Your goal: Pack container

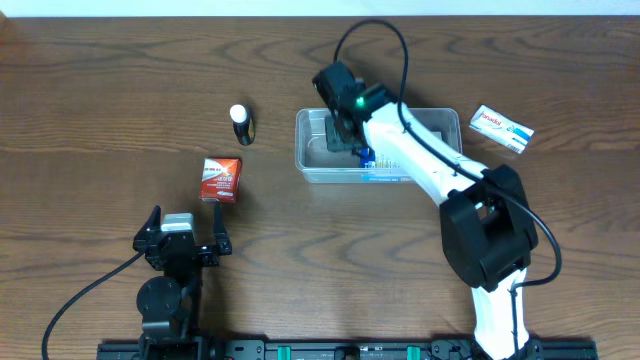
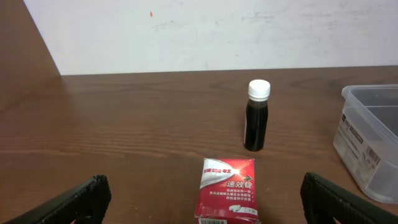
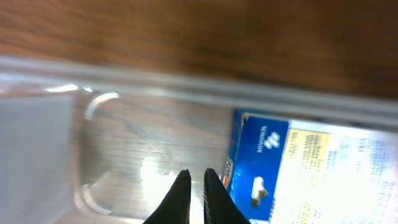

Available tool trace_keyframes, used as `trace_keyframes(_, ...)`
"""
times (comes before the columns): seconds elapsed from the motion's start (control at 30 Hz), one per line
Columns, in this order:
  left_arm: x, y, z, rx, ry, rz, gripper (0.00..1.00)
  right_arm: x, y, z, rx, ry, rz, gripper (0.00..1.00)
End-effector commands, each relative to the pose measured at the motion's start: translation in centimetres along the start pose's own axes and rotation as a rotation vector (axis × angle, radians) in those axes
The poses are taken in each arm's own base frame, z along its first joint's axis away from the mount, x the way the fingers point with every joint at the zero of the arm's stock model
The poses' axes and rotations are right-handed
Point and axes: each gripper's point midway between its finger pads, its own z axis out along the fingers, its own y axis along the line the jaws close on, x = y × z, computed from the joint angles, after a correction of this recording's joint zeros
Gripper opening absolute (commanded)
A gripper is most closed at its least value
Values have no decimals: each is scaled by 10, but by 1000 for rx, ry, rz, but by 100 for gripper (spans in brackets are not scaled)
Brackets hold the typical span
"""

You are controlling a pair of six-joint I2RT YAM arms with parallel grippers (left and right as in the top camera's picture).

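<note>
Right gripper (image 3: 196,186): my tips almost together, empty, inside container (image 1: 312,177), its left end.
Blue box (image 3: 261,155): inside container, just beside those tips.
Red box (image 1: 221,178): left of container, nearer my wide-spread left gripper (image 1: 188,230).

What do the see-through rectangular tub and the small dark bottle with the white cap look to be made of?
Clear rectangular tub: likely glossy plastic; see-through, with bright glare on its floor. Small dark bottle: smooth with a slight sheen; glass or plastic, cannot tell.

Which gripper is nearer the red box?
Left. The left gripper sits open well above the table, short of the red box, not touching it; the right gripper is down inside the container, farther off.
</note>
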Motion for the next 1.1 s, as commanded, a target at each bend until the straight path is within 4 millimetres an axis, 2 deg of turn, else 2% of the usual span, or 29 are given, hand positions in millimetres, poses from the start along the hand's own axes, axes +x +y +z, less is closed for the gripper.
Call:
trace_keyframes(0.0, 16, -2, 3, 10, 37, 12, 98, -33, -10, -39, -10, -75, 17, 8)
trace_keyframes(0.13, 16, -2, 3, 10, 37, 12, 98, -37, -50, -74, 36, -34, 73, 5)
trace_keyframes(0.2, 16, -2, 3, 10, 37, 12, 98, -35, -82, -90, 70, 0, 99, 1)
trace_keyframes(0.33, 16, -2, 3, 10, 37, 12, 98, -25, -145, -114, 132, 58, 173, 1)
trace_keyframes(0.37, 16, -2, 3, 10, 37, 12, 98, -21, -168, -121, 152, 75, 210, 1)
trace_keyframes(0.5, 16, -2, 3, 10, 37, 12, 98, -10, -218, -126, 170, 129, 330, 1)
trace_keyframes(0.53, 16, -2, 3, 10, 37, 12, 98, -7, -225, -125, 156, 147, 347, 1)
trace_keyframes(0.67, 16, -2, 3, 10, 37, 12, 98, 10, -239, -108, 71, 222, 359, 1)
trace_keyframes(0.77, 16, -2, 3, 10, 37, 12, 98, 22, -243, -87, 59, 253, 358, 1)
trace_keyframes(0.9, 16, -2, 3, 10, 37, 12, 98, 33, -229, -63, -8, 277, 311, 1)
trace_keyframes(1.07, 16, -2, 3, 10, 37, 12, 98, 35, -223, -48, -37, 264, 273, 1)
